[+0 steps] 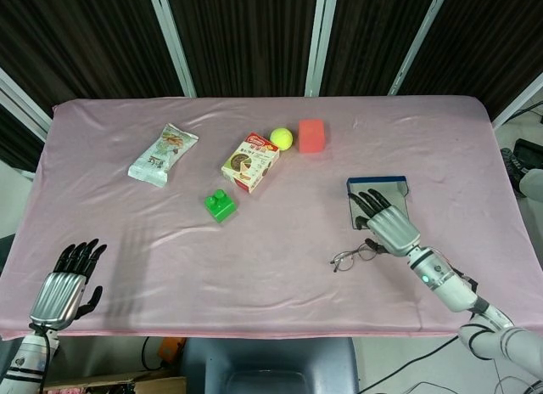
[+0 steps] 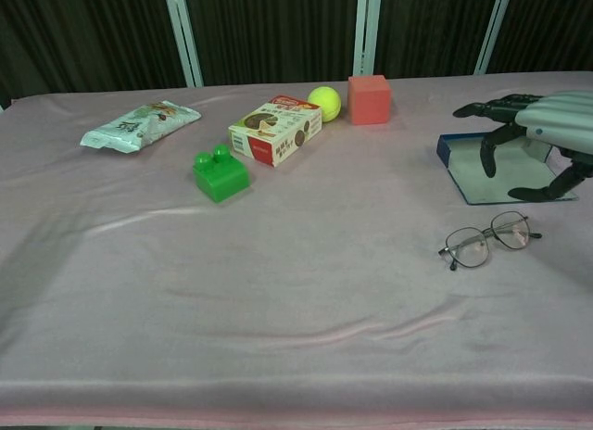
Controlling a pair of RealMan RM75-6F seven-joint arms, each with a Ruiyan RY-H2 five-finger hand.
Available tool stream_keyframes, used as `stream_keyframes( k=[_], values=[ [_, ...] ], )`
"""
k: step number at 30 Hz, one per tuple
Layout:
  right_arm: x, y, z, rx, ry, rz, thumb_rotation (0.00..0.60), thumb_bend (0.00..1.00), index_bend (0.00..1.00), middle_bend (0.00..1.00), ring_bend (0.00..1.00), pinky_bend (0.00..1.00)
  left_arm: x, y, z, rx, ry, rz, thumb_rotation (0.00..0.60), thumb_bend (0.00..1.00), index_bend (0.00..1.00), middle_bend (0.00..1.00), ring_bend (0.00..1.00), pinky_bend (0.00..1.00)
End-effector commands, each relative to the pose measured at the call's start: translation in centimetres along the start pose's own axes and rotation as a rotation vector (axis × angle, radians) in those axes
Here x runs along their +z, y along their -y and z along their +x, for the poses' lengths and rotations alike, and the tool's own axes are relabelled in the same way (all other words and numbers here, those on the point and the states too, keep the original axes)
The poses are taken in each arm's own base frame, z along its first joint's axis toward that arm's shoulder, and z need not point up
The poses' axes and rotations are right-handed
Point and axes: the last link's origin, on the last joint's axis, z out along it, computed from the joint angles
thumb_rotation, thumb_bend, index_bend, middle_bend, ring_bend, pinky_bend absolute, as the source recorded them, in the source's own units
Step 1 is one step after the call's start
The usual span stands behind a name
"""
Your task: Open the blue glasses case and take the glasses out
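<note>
Blue case (image 1: 378,200) is lying open and flat on the pink cloth (image 1: 280,258), grey lining up, nothing seen inside it. Glasses (image 1: 355,256) are lying out on the cloth just at 7 o'clock of the case, lenses flat. Right hand (image 1: 386,224) is being held above the case and glasses, fingers spread and part-curled, nothing gripped; the case's near part is being hidden by it in the head view. Left hand (image 1: 61,284) is being held at the near left table edge, fingers apart, nothing held; its arm is cut off by the frame. At 10 o'clock of the case: red cube (image 1: 311,135), yellow ball (image 1: 282,138), snack box (image 1: 250,162), green block (image 1: 220,205), packet (image 1: 163,154). Dark curtains (image 1: 246,33) with white posts are standing behind the table.
</note>
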Motion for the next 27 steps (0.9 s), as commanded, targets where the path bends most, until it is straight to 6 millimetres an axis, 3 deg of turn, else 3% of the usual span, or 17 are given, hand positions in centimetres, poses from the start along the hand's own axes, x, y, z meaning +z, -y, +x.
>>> stream_keyframes(
  k=[1, 13, 27],
  values=[
    [-0.9, 1.2, -0.8, -0.02, 0.02, 0.035, 0.6, 0.43, 0.61, 0.09, 0.04, 0.0, 0.0, 0.0, 0.0, 0.0, 0.002, -0.001, 0.6, 0.42, 0.0, 0.0, 0.0, 0.06],
    [0.4, 2.7, -2.7, -0.055, 0.083, 0.07, 0.6, 0.45, 0.62, 0.09, 0.04, 0.0, 0.1, 0.0, -0.1, 0.002, 0.004, 0.002, 0.6, 0.42, 0.0, 0.0, 0.0, 0.06],
    [0.8, 2.6, -3.4, -0.066, 0.101, 0.064, 0.6, 0.47, 0.65, 0.09, 0.04, 0.0, 0.1, 0.0, -0.1, 0.001, 0.011, -0.001, 0.6, 0.42, 0.0, 0.0, 0.0, 0.06]
  ],
)
